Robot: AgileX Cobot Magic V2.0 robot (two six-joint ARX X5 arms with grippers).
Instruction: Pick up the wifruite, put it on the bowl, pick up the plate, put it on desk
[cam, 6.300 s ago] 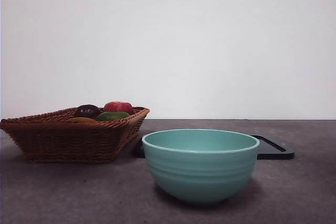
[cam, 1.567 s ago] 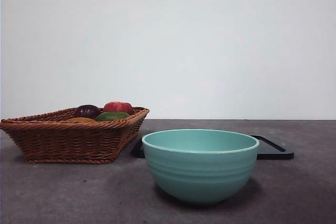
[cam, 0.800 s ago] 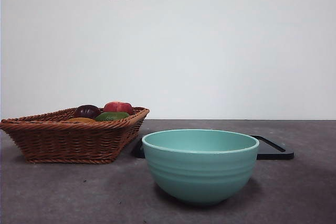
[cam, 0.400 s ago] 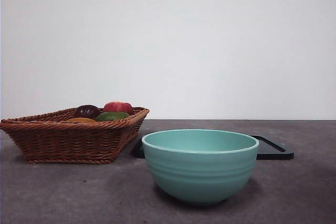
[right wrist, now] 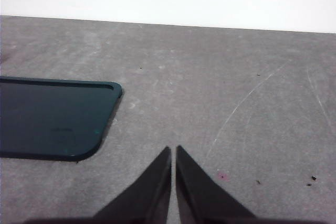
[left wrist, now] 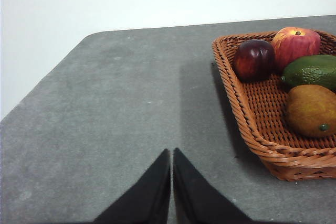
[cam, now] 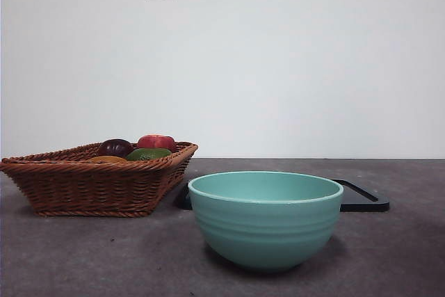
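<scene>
In the basket [left wrist: 252, 124], the small, firm fruit [left wrist: 311, 111] suits a grip across its middle; both claws [left wrist: 171, 153] [right wrist: 173, 150] sit closed.

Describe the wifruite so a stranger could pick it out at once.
Find the brown wicker basket on the dark grey desk; it holds four fruits. The wifruite is the oval brown-orange one with dull skin, lying beside the green avocado-like fruit, unlike the dark purple fruit and the red apple.

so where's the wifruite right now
In the wicker basket on the front view's left, the wifruite lies beside the green fruit.
</scene>
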